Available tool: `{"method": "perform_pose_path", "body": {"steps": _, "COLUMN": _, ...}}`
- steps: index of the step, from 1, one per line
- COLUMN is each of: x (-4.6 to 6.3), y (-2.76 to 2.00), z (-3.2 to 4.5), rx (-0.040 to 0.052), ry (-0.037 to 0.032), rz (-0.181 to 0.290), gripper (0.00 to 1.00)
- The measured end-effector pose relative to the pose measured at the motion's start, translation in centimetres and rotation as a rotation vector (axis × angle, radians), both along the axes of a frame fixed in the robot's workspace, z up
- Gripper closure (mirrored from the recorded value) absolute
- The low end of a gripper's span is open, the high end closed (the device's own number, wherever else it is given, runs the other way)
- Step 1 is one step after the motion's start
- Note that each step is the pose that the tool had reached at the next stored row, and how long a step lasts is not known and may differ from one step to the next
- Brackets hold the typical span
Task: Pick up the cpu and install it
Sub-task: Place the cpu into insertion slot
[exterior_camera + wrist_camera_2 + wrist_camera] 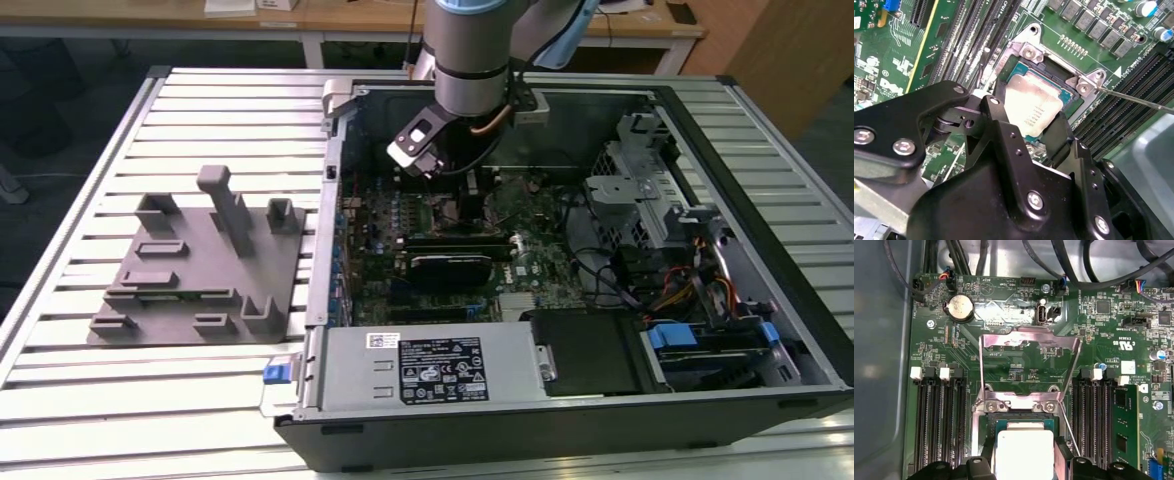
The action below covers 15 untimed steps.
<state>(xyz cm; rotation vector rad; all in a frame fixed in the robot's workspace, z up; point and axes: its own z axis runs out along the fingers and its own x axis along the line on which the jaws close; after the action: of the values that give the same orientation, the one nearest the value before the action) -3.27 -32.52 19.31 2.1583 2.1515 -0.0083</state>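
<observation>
The black end effector (1030, 131) pinches the small, flat, silver-grey square cpu (1029, 102) by opposite edges, level in the open metal-framed socket (1026, 50), apparently so it seats squarely

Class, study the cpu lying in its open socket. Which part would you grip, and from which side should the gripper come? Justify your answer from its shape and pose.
Grip two opposite side edges of the cpu, coming straight down from above. It is thin and lies flat in the socket, so only its top and edges are reachable. The gripper straddles it this way.
</observation>
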Motion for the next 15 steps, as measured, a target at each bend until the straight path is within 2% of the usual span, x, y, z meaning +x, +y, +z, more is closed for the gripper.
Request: {"method": "perform_pose_path", "body": {"steps": 15, "x": 0.06, "y": 0.34, "z": -0.11, "rx": 0.0005, "ry": 0.0001, "rz": 0.0, "gripper": 0.46}}
